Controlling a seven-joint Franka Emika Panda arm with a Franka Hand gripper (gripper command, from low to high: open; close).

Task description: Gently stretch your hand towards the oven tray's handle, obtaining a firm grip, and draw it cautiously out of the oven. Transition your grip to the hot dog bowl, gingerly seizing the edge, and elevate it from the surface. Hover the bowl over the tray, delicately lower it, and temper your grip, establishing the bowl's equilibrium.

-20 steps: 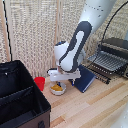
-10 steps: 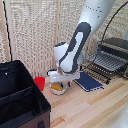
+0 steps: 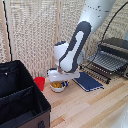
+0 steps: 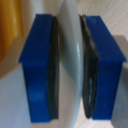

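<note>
Tool point(image 4: 70, 67) clamped on hot dog bowl point(image 3: 58, 86) rim; thin edge grip, likely to tilt, slip or spill food during lift toward oven tray point(image 3: 106, 62).

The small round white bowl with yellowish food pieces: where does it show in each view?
Exterior view: the small round white bowl with yellowish food pieces sits low, centre-left, beside the red cup.
Wrist view: its pale rim fills the middle, between blue pads.
Shared landmark: the tool gripping that rim.

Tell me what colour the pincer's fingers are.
Bright blue fingers with dark inner pads, clamped on the white rim of the hot dog bowl; clearest in the wrist view.
</note>
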